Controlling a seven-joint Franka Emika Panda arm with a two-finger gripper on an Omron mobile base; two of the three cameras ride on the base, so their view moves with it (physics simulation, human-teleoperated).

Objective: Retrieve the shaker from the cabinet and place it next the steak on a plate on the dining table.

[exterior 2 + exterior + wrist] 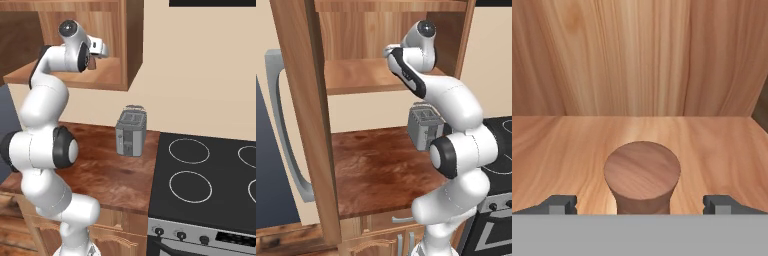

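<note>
One small wooden shaker (642, 180) is seen at the lower centre of the hand view, standing upright on the shelf of the cabinet (637, 60). The gripper (641, 204) is held wide open, a dark fingertip (562, 204) showing on either side of the shaker with clear gaps, so nothing is gripped yet. The shaker is judged light, rigid and smooth-sided, so some slip is possible. The narrower neck beneath the round top is judged the best hold, squeezed squarely.
</note>
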